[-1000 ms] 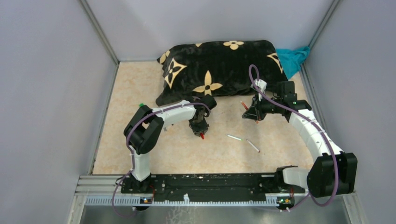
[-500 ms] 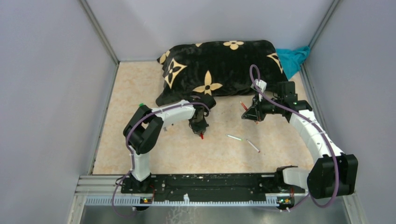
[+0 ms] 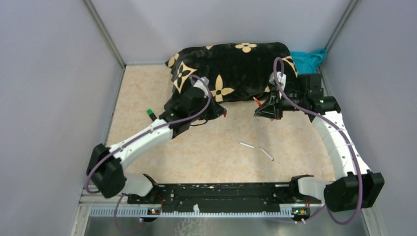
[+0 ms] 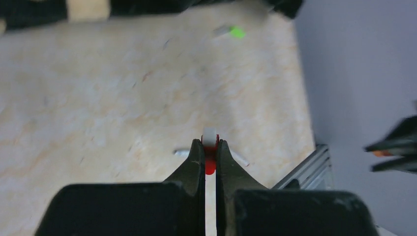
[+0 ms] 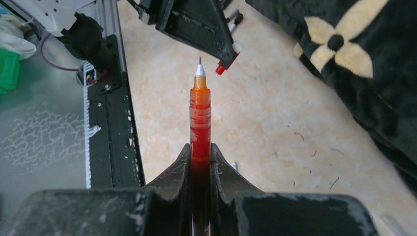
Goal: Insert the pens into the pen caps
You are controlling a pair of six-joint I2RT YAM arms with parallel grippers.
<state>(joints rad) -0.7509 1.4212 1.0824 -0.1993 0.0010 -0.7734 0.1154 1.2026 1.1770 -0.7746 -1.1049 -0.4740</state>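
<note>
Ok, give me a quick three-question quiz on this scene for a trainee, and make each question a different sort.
1. True or false: the right claw is shut on a red pen whose bare tip points out past the claw.
2. What is pinched in the left claw?
A) a green cap
B) a red cap
C) nothing
3. Fill in: the green-tipped marker lies nearest the ___ arm.

Key: 1 true; 2 B; 3 left.
</note>
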